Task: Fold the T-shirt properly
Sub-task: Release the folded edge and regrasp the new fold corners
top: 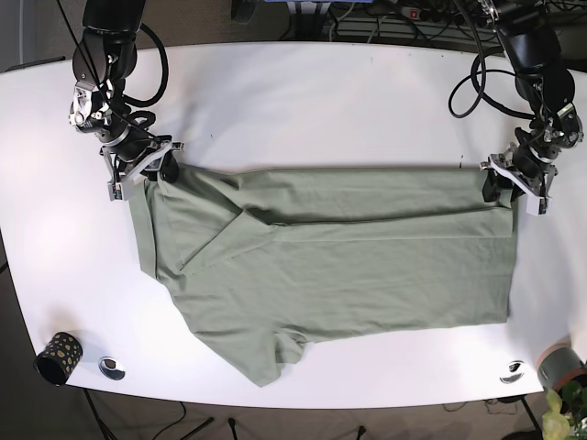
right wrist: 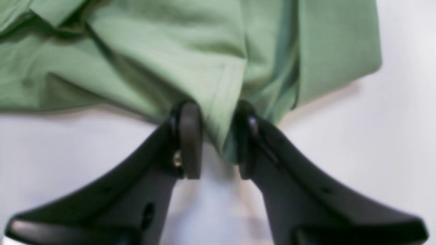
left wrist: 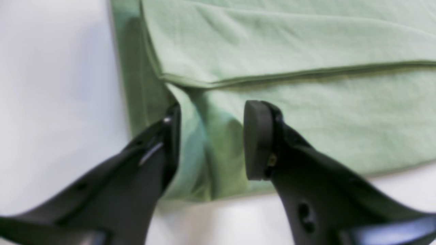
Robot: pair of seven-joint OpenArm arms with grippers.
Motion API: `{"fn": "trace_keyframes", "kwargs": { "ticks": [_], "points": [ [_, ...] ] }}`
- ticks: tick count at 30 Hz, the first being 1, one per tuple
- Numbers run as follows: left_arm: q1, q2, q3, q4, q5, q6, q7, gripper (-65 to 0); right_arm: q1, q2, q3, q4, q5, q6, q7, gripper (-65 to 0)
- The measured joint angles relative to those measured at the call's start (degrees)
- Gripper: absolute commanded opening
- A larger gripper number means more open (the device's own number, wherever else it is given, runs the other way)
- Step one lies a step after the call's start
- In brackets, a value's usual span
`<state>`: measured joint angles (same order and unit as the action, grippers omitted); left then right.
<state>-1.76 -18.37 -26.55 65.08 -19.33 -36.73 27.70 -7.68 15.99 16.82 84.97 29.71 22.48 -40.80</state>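
Observation:
The green T-shirt (top: 339, 266) lies spread on the white table (top: 303, 101), its upper strip folded down along a long crease. My left gripper (left wrist: 211, 136) is at the shirt's right end (top: 503, 188). Its jaws are open, astride a raised ridge of the green cloth (left wrist: 272, 51) near the shirt's corner. My right gripper (right wrist: 218, 136) is at the shirt's upper left corner (top: 147, 170). Its jaws are closing on a bunched hem of the shirt (right wrist: 170, 51) at the cloth's edge.
A black dotted cup (top: 59, 356) and a small metal disc (top: 112, 368) sit at the front left. Another disc (top: 512, 371) and a grey pot with a plant (top: 561, 368) sit at the front right. Cables (top: 394, 18) lie along the back edge.

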Motion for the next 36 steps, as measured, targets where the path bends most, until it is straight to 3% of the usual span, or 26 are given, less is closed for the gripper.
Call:
{"fn": "trace_keyframes", "kwargs": {
  "ticks": [4,13,19,23,28,30,36],
  "points": [
    [0.1,-0.9,0.1,-0.3,0.0,-0.2,0.2,-53.6,0.1,1.2,0.0,-0.1,-0.1,0.07,0.1,-58.3],
    [0.6,-2.5,0.2,-0.4,0.0,-0.5,1.0,-53.6,-1.3,4.5,0.0,-0.3,0.5,0.11,0.2,-59.3],
    [1.6,-3.3,0.0,-0.1,-0.2,-0.6,0.7,-53.6,-2.4,4.8,0.0,-0.3,0.1,0.07,0.0,-59.0],
    [1.6,-3.3,0.0,-0.1,-0.2,-0.6,0.7,-52.9,-2.4,4.5,0.0,-0.3,0.1,0.07,0.1,-46.1],
    [1.6,-3.3,0.0,-0.1,-0.2,-0.6,0.7,-40.4,-2.6,3.5,0.1,1.4,0.0,0.02,0.1,-23.5],
    [1.6,-3.3,0.0,0.0,-0.4,-0.6,0.7,-35.7,-3.5,2.5,1.1,3.2,0.0,0.07,0.0,-20.0],
    [2.1,-3.1,-1.3,2.5,0.3,-0.7,1.6,-30.1,-4.9,1.2,5.4,6.4,-0.5,-0.46,0.0,-19.8]
  ]
}}
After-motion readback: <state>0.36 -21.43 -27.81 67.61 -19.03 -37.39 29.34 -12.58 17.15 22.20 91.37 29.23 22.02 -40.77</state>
